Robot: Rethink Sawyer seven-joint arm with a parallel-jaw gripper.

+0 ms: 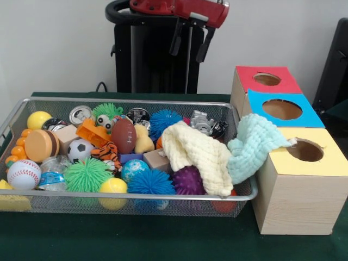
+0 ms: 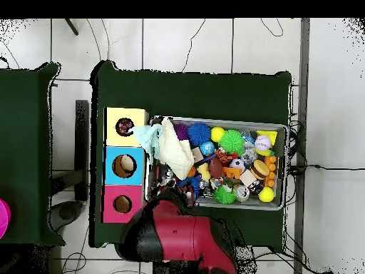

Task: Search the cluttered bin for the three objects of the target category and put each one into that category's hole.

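gripper [image 1: 190,43] raised above basket's [image 1: 130,195] far side, fingers spread, holding nothing. cream cloth [image 1: 198,155] in basket's right end. teal cloth [image 1: 253,144] draped over rim onto yellow box, just beside hole [image 1: 305,150].

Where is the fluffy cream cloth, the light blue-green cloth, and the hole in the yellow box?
Cream waffle-weave cloth [image 1: 197,155]: front view, middle of its folds.
Pale teal waffle-weave cloth [image 1: 251,145]: front view, its draped middle.
Round hole in the yellow paper top [image 1: 305,150]: front view, the dark opening.
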